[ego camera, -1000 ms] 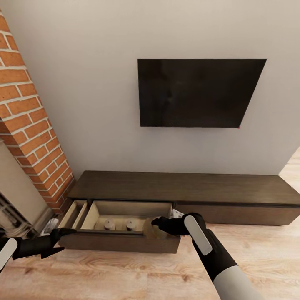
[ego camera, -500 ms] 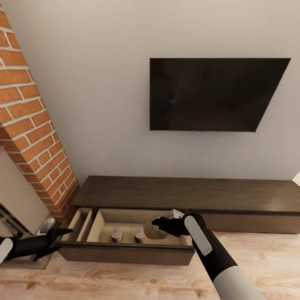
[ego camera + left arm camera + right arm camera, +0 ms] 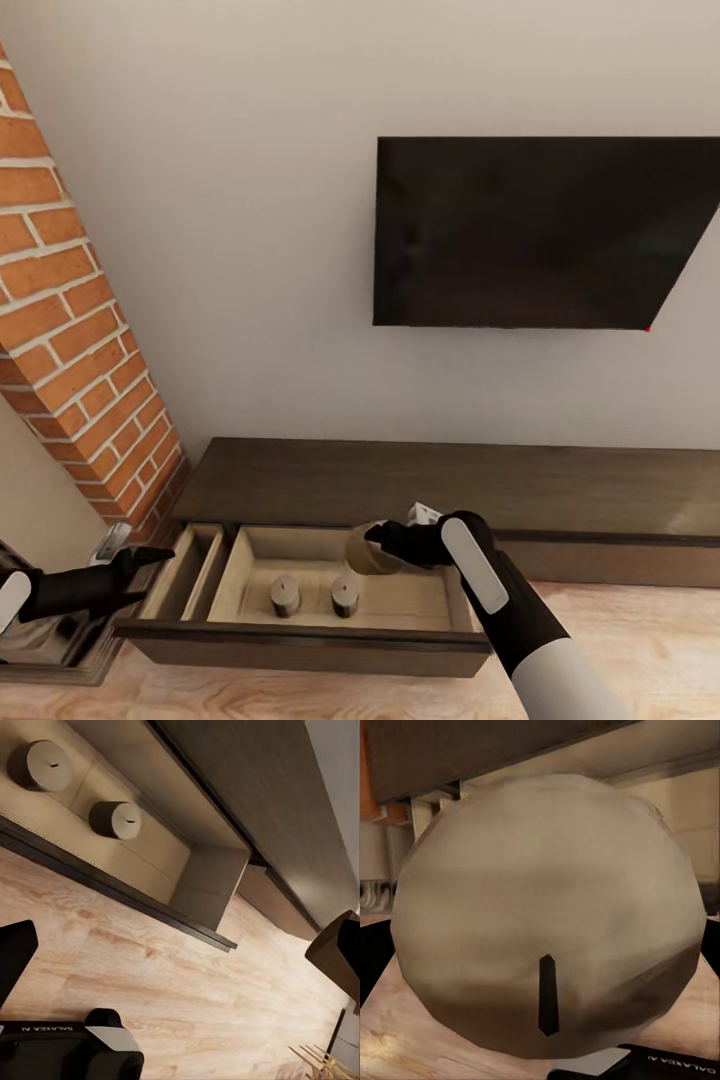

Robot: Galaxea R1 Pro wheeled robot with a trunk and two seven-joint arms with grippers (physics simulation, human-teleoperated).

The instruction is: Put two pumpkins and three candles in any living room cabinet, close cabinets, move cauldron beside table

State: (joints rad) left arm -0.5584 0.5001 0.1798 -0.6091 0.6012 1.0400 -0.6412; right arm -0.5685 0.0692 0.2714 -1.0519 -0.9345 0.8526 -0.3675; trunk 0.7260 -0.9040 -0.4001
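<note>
2 candles (image 3: 285, 596) (image 3: 345, 597) stand upright side by side in the open drawer (image 3: 300, 648) of the cabinet (image 3: 450, 485) in the head view. The right end effector (image 3: 378, 538) hangs over that drawer, clamped on a 3rd candle (image 3: 362, 552). The left end effector (image 3: 150, 565) sits by the drawer's left end, its fingers apart.

Left wrist view: the 2 candles (image 3: 41, 765) (image 3: 115, 819) rest on the pale drawer floor.

Right wrist view: the held candle's (image 3: 547, 907) flat top and wick face the camera.
</note>
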